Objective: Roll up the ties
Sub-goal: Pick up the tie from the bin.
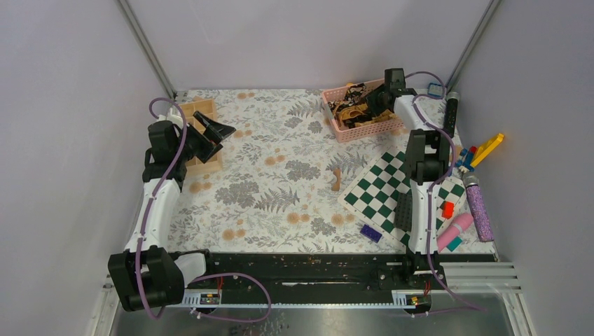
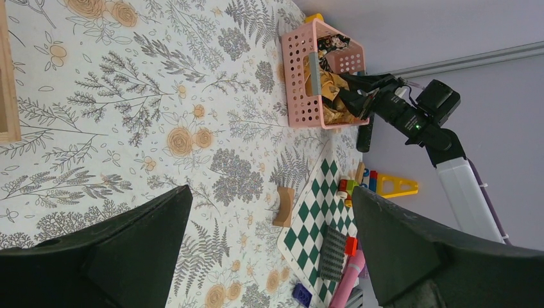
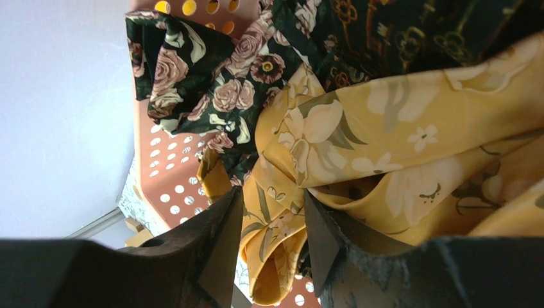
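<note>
The ties (image 1: 352, 110) lie bunched in a pink perforated basket (image 1: 358, 131) at the back right. My right gripper (image 1: 365, 105) reaches into that basket. In the right wrist view a golden-yellow floral tie (image 3: 398, 128) fills the middle, with a dark rose-print tie (image 3: 212, 90) and a dark gold-print tie (image 3: 398, 32) above it. The right gripper (image 3: 274, 192) stands partly open, a fold of the golden tie hanging between its fingers. My left gripper (image 1: 217, 129) hovers wide open and empty over the table's left side (image 2: 271, 189).
A green-and-white checkered board (image 1: 392, 192) lies right of centre, a wooden arch block (image 1: 337, 178) by its left edge. A wooden tray (image 1: 199, 115) sits under the left arm. A purple brick (image 1: 371, 233), pink cylinder (image 1: 455, 231), glitter bottle (image 1: 480, 206) and building toys (image 1: 483, 150) crowd the right side.
</note>
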